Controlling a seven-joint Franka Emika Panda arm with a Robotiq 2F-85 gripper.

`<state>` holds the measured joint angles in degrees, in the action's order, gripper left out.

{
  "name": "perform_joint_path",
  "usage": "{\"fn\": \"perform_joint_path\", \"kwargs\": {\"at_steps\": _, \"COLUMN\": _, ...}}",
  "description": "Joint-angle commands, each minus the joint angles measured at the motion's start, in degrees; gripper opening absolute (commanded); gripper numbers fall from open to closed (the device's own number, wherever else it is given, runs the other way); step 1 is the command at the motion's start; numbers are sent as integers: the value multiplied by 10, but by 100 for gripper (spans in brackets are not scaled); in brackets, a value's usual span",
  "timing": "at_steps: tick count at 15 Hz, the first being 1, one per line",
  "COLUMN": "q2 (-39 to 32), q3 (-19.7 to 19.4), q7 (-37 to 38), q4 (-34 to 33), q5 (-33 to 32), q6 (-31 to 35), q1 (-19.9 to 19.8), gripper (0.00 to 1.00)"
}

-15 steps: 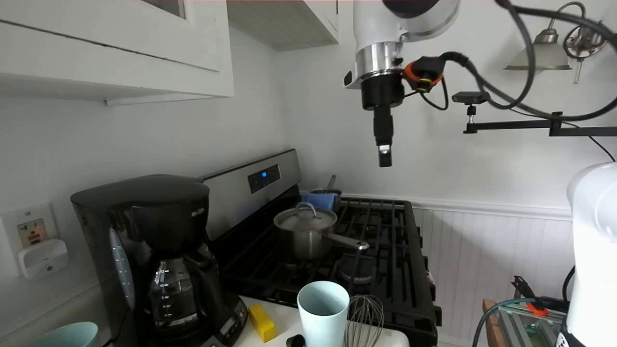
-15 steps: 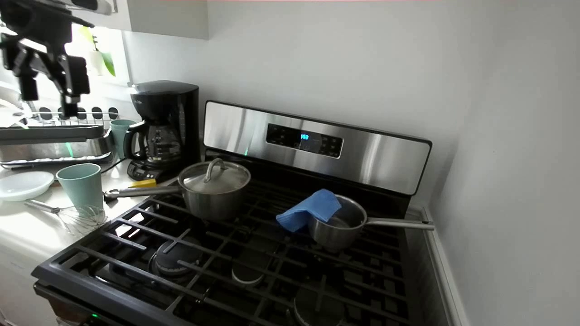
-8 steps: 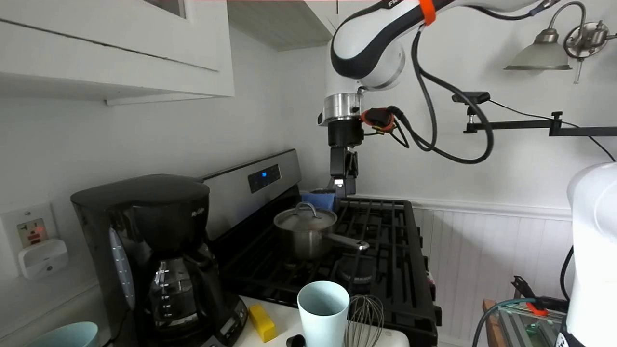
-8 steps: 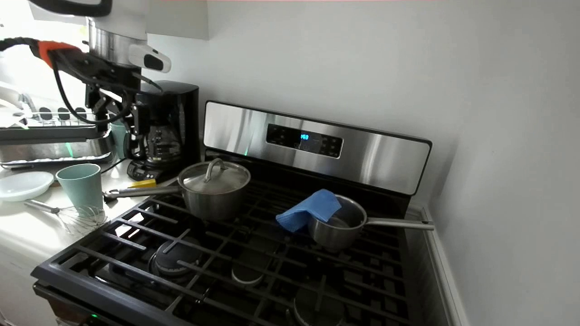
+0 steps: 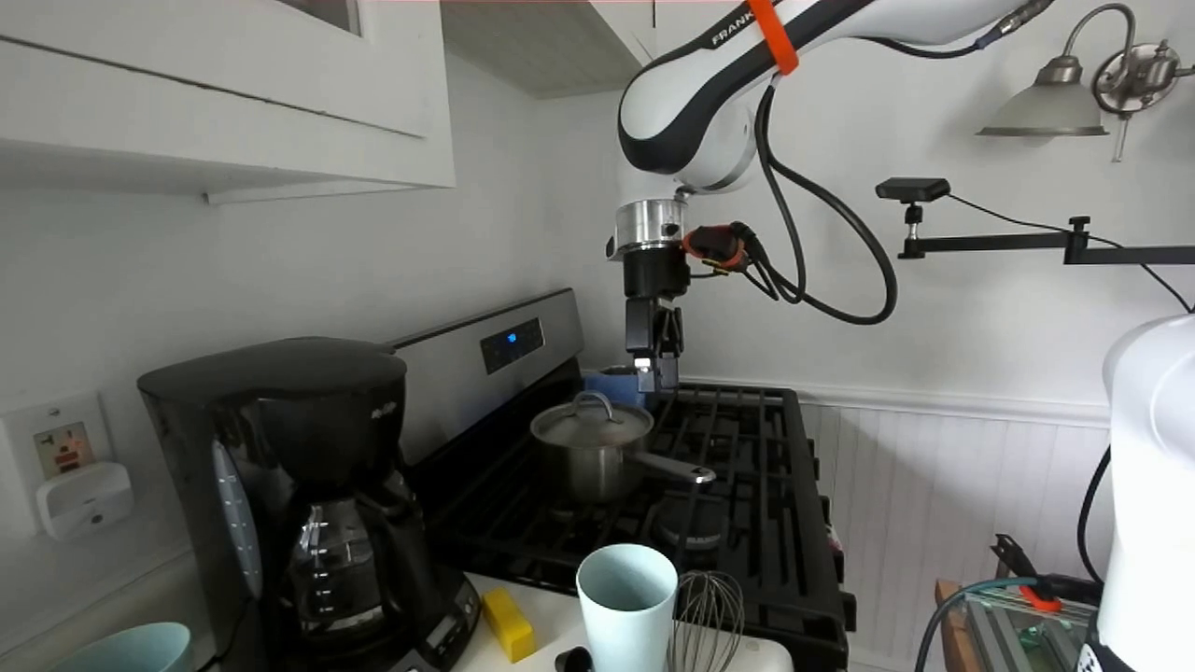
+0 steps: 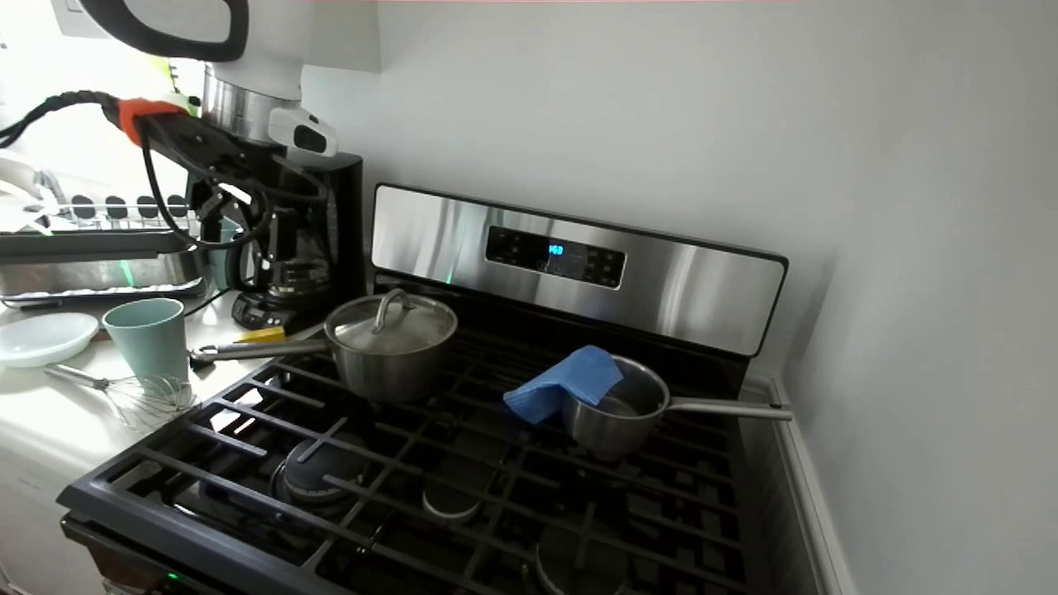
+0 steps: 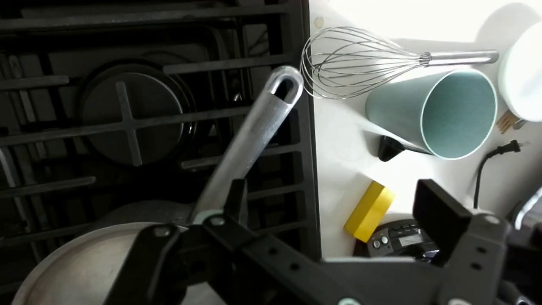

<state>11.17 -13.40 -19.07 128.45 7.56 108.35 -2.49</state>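
Note:
My gripper (image 7: 334, 188) stands open, with nothing between its fingers. In the wrist view a yellow block (image 7: 369, 212) lies on the white counter, beside the coffee maker base (image 7: 398, 239). The handle (image 7: 250, 144) of a lidded steel pot runs under the left finger. From an exterior view, the gripper (image 5: 656, 381) hangs pointing down, above and apart from the pot (image 5: 593, 462). In another exterior view the gripper is dark against the coffee maker (image 6: 331, 198). A pale green cup (image 7: 396, 108) and a wire whisk (image 7: 360, 63) share the counter.
A black gas stove (image 6: 450, 496) carries the lidded pot and a smaller saucepan (image 6: 616, 421) with a blue cloth (image 6: 570, 380) over its rim. By the cup are a white bowl (image 7: 525, 76) and a black utensil (image 7: 388, 148). An upper cabinet (image 5: 224, 112) overhangs the counter.
The arm has come down and moved leftward in one exterior view, rightward in the other, with the wrist turned. Its last half second of travel is smaller. The gripper stays open; the objects stay put.

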Motion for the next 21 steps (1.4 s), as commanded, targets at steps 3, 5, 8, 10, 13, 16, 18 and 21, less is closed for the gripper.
{"fn": "perform_joint_path", "kwargs": {"at_steps": 3, "q2": -68, "q3": 5, "q7": 3, "q4": -47, "q5": 15, "q6": 36, "q1": -25, "gripper": 100}}
{"fn": "perform_joint_path", "kwargs": {"at_steps": 5, "q2": -108, "q3": 0, "q7": -24, "q4": -85, "q5": 32, "q6": 23, "q1": -34, "gripper": 100}}
{"fn": "perform_joint_path", "kwargs": {"at_steps": 8, "q2": -155, "q3": -3, "q7": -70, "q4": -134, "q5": 49, "q6": 11, "q1": -58, "gripper": 100}}
{"fn": "perform_joint_path", "kwargs": {"at_steps": 10, "q2": -191, "q3": 0, "q7": -96, "q4": -170, "q5": 66, "q6": 11, "q1": -77, "gripper": 100}}
{"fn": "perform_joint_path", "kwargs": {"at_steps": 13, "q2": -242, "q3": 10, "q7": -134, "q4": -225, "q5": 97, "q6": -1, "q1": -106, "gripper": 100}}
{"fn": "perform_joint_path", "kwargs": {"at_steps": 16, "q2": -290, "q3": 25, "q7": -170, "q4": -279, "q5": 134, "q6": -30, "q1": -135, "gripper": 100}}
{"fn": "perform_joint_path", "kwargs": {"at_steps": 18, "q2": -321, "q3": 36, "q7": -181, "q4": -314, "q5": 157, "q6": -56, "q1": -152, "gripper": 100}}
{"fn": "perform_joint_path", "kwargs": {"at_steps": 21, "q2": -355, "q3": 51, "q7": -186, "q4": -355, "q5": 181, "q6": -92, "q1": -174, "gripper": 100}}
